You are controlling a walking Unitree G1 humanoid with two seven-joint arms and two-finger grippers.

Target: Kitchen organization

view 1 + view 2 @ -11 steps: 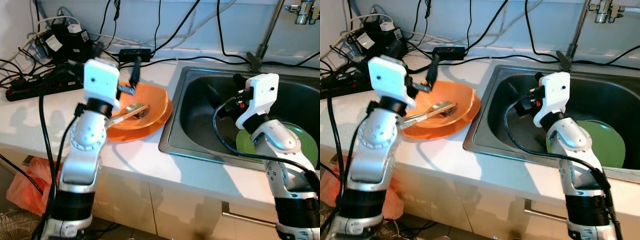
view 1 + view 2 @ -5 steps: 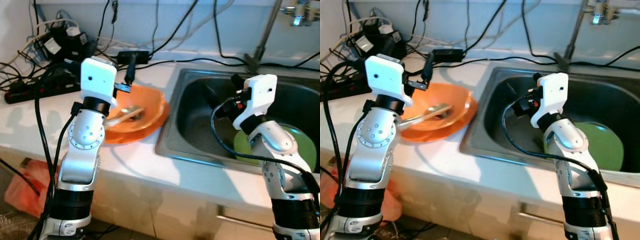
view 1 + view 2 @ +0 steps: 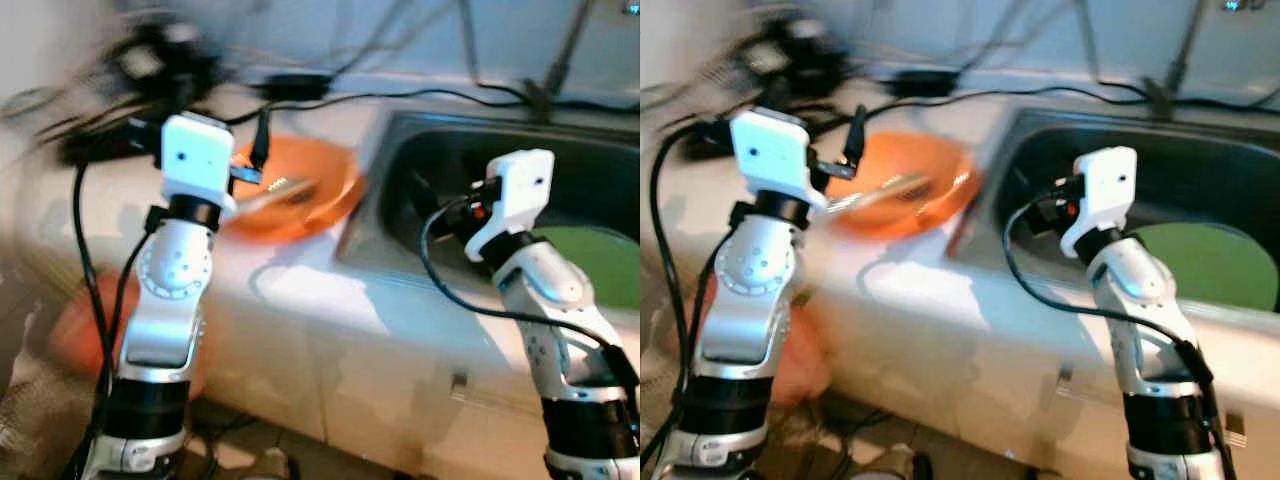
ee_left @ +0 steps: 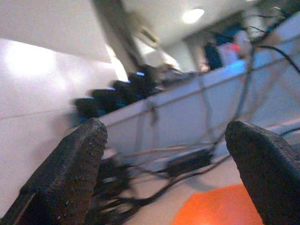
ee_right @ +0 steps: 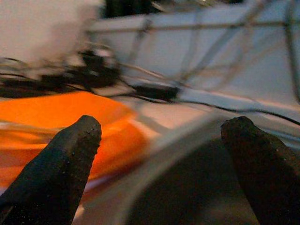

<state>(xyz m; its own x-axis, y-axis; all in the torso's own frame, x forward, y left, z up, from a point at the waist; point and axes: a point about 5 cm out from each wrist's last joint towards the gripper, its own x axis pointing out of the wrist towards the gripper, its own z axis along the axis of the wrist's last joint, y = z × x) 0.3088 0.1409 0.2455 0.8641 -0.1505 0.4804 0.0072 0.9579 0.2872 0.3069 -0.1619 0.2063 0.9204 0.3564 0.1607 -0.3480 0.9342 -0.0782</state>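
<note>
left eye view is blurry, but the big things can be made out. an orange bowl (image 3: 300, 185) sits on the white counter (image 3: 290, 290), just left of the metal sink (image 3: 450, 170). a silver spoon (image 3: 275, 190) lies in the bowl. its long way runs from the left side toward the right and a bit away from the robot, with the handle end near the left arm. a green plate (image 3: 590, 265) lies flat down in the sink, on the right.

the left gripper (image 4: 164, 154) is up above the counter, near the left edge of the bowl. its two black fingers (image 4: 70, 173) are spread wide apart and hold nothing. black cables (image 4: 187, 161) lie along the wall past it.

the right gripper (image 5: 159, 159) is over the left part of the sink. its fingers (image 5: 61, 164) are wide apart too, with nothing between them. it looks toward the orange bowl and the sink's rim.
</note>
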